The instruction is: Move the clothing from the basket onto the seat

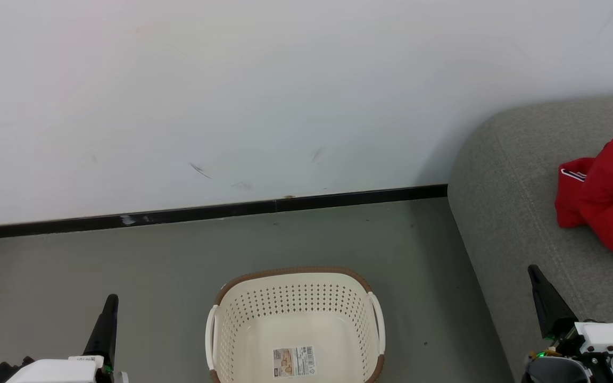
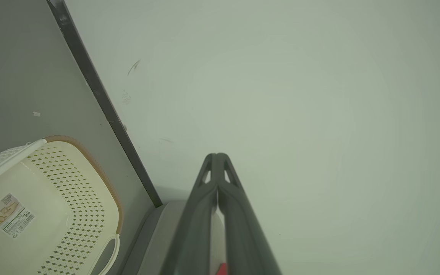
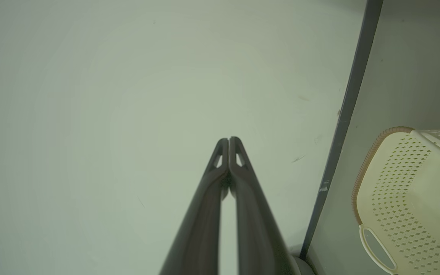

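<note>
The cream perforated basket [image 1: 296,324] stands on the floor at bottom centre, holding nothing but a paper label on its bottom. Red clothing [image 1: 607,194] with white trim lies bunched on the grey seat [image 1: 503,181] at the right edge. My left gripper [image 1: 110,301] is shut at the lower left, left of the basket, with nothing in it. My right gripper [image 1: 533,270] is shut at the lower right over the seat's front, below the clothing and apart from it. The left wrist view shows the shut left gripper [image 2: 217,154] and the basket [image 2: 75,191]; the right wrist view shows the right gripper [image 3: 228,138] and basket [image 3: 403,179].
A white wall [image 1: 232,96] with a black skirting strip [image 1: 205,211] runs behind the basket. Grey floor [image 1: 99,255] surrounds the basket. A sliver of red [image 2: 222,269] peeks between my left fingers at the bottom of the left wrist view.
</note>
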